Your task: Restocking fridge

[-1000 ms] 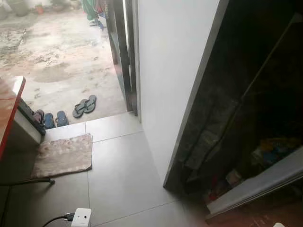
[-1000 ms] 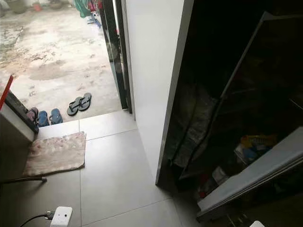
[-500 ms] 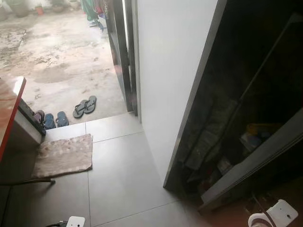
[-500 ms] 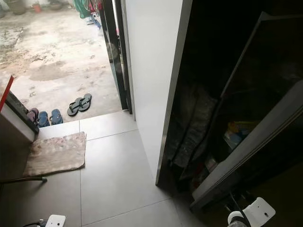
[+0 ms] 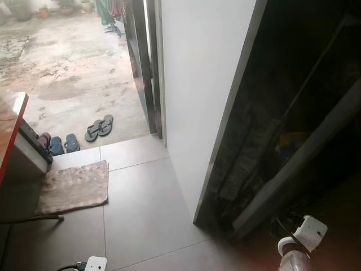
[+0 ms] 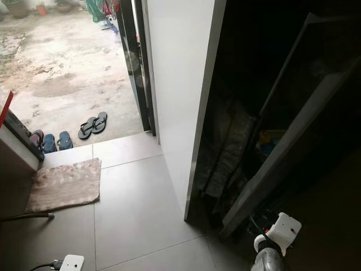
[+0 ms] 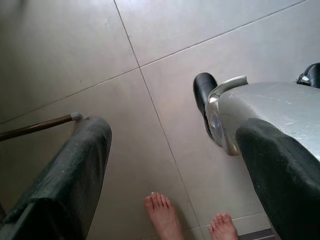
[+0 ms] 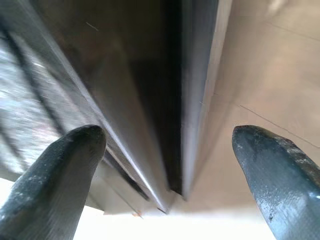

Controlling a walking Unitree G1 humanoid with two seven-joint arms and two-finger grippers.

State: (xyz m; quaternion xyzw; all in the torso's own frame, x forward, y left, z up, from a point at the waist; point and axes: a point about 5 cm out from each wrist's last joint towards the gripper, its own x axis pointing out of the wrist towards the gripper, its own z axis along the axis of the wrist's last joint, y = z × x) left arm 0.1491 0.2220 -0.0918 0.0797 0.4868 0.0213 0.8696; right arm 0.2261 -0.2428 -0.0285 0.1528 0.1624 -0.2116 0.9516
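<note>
At the fridge (image 6: pixel 186 113) doorway, its door (image 6: pixel 293 135) part open, the right gripper (image 8: pixel 167 170) hovers by the door's lower edge, fingers spread wide and empty, seemingly working the door, while the left gripper (image 7: pixel 170 165) hangs open and empty over the floor (image 5: pixel 146 209).

Fridge (image 6: pixel 265 84) interior past the right fingers (image 8: pixel 65 165) is basically pitch dark, so the colourful stuff (image 6: pixel 269 139) behind its door (image 6: pixel 282 152) is too murky to identify.
</note>
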